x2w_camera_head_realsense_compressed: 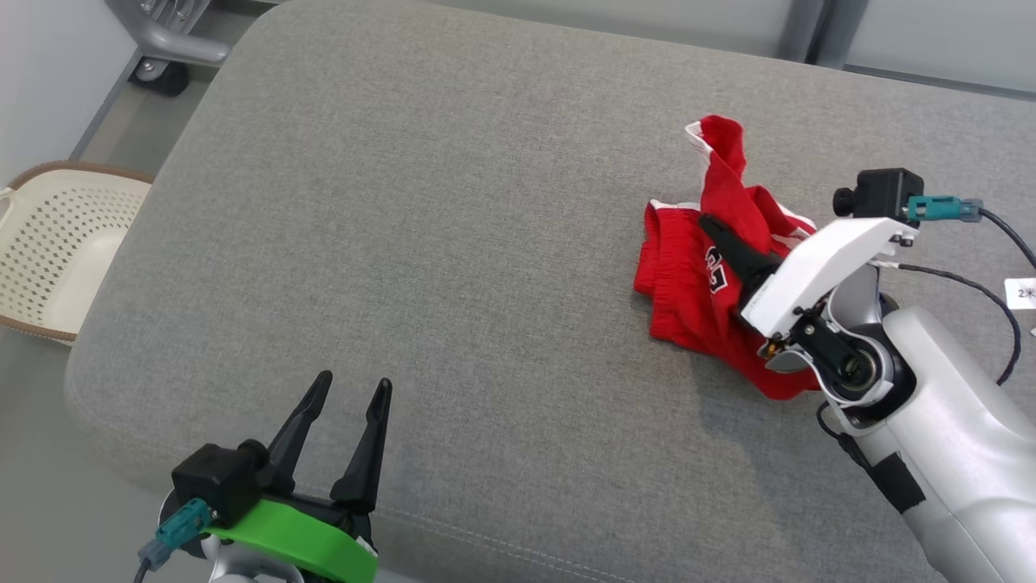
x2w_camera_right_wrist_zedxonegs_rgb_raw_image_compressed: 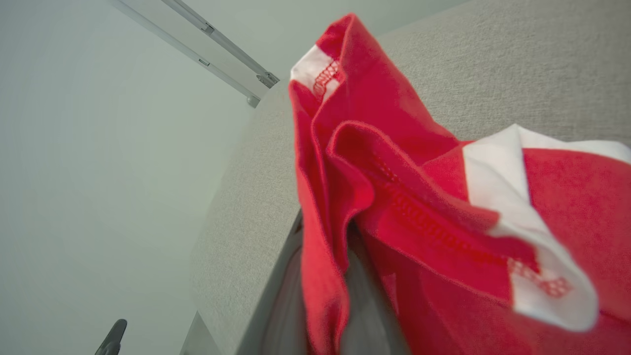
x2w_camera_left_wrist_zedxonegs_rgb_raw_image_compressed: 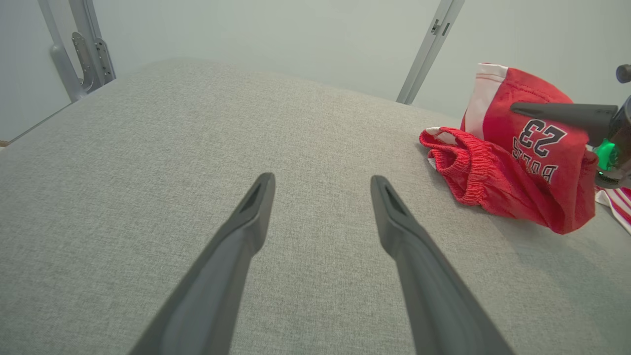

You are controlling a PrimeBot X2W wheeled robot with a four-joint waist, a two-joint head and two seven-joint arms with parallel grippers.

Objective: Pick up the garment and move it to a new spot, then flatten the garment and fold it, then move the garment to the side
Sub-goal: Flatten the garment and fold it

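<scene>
The right pincer is clamped shut on a raised fold of the red garment, which lies bunched on the grey cushion at three o'clock in the head view. The left pincer, at seven o'clock, stands wide and empty.

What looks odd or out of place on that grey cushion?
The red garment lies crumpled in a heap, with one white-trimmed edge held up in the shut right gripper. Nothing looks torn or spilled.

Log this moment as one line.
stage: pick-up | right gripper: shut on garment | left gripper: open, empty | garment: crumpled on grey cushion
</scene>
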